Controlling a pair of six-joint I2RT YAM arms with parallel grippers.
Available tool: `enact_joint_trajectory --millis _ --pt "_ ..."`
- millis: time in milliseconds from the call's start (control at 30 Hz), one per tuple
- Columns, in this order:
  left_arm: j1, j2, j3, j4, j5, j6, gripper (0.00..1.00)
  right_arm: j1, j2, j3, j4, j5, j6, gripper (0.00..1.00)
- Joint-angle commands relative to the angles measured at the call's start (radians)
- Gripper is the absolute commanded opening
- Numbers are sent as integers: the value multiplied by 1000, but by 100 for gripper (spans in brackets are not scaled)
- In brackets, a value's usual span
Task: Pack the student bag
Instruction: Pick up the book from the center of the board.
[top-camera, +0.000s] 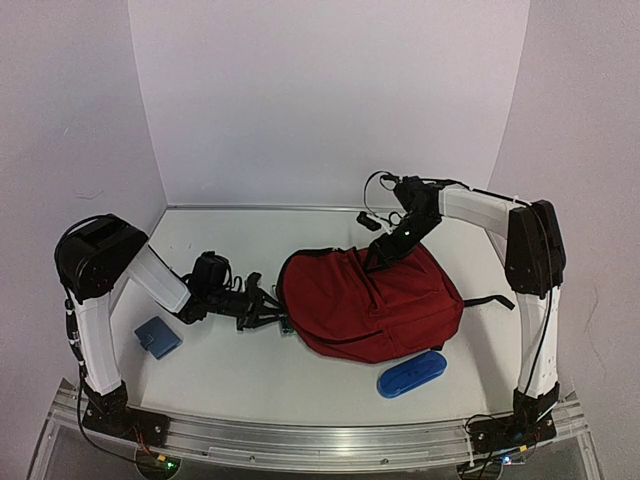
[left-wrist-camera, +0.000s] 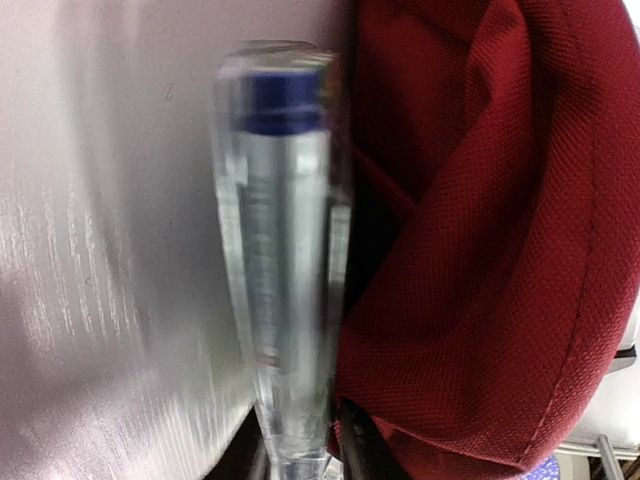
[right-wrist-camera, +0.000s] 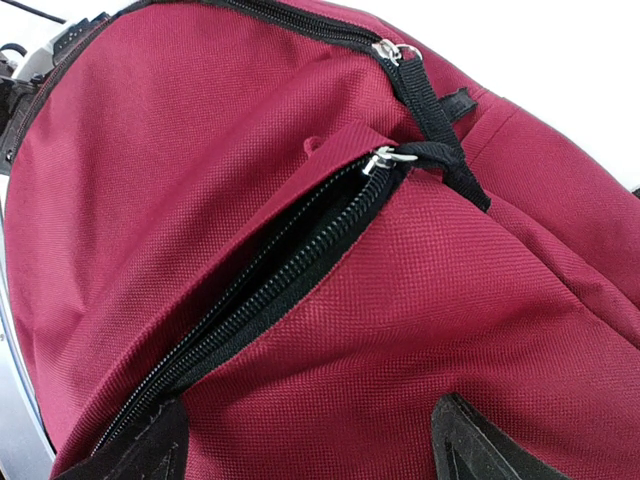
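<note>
Student bag (top-camera: 370, 300), lying on the tabletop (top-camera: 250, 370), front pocket (right-wrist-camera: 300, 260) gaping: I am working the pick-up, right fingers (right-wrist-camera: 480, 445) wide above it, left fingers (left-wrist-camera: 362, 455) flanking a blue-capped clear tube (left-wrist-camera: 285, 250), grip I cannot tell; next, I am judging, the tube needs steering inside

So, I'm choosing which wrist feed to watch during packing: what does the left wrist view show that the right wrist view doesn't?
Only the left wrist view: a blurred clear tube with a blue cap, close beside the student bag, with the pale table behind it. Only the right wrist view: the bag's front pocket zip, partly open, and the right gripper open over the fabric. Both show the bag's dark red fabric.
</note>
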Motion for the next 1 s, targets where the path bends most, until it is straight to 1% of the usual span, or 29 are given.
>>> enact_joint_trajectory --millis 0,100,200,300,467,533,700,767,800,833,867,933,967 --pt "6 -76 -26 -40 -34 34 31 24 70 -29 -150 23 15 83" --pt "6 -77 -33 -46 -45 40 30 24 73 -27 -150 20 19 83" --pt "6 -55 -32 -19 -39 29 29 24 77 -21 -151 21 21 83" --pt "9 -55 -70 32 -36 7 25 23 78 -15 -152 26 19 83" --pt "13 -101 -137 20 -51 12 30 24 77 -15 -152 25 18 83" --pt "13 -111 -145 3 -60 23 30 24 82 -14 -152 22 20 83" --pt "13 -78 -113 5 -53 25 21 24 88 0 -153 15 29 83" --pt "13 -84 -113 10 -55 15 13 23 84 7 -154 17 33 83" --pt "13 -96 -116 4 -65 12 7 24 80 10 -156 19 35 83" --pt "13 -120 -119 -21 -76 16 2 24 71 12 -156 20 36 83" --pt "13 -152 -121 -64 -95 26 1 24 59 16 -156 21 38 83" --pt "14 -231 -115 -181 -140 61 0 23 32 22 -155 30 43 83" --pt "15 -279 -102 -266 -171 81 0 23 15 27 -155 37 48 82"
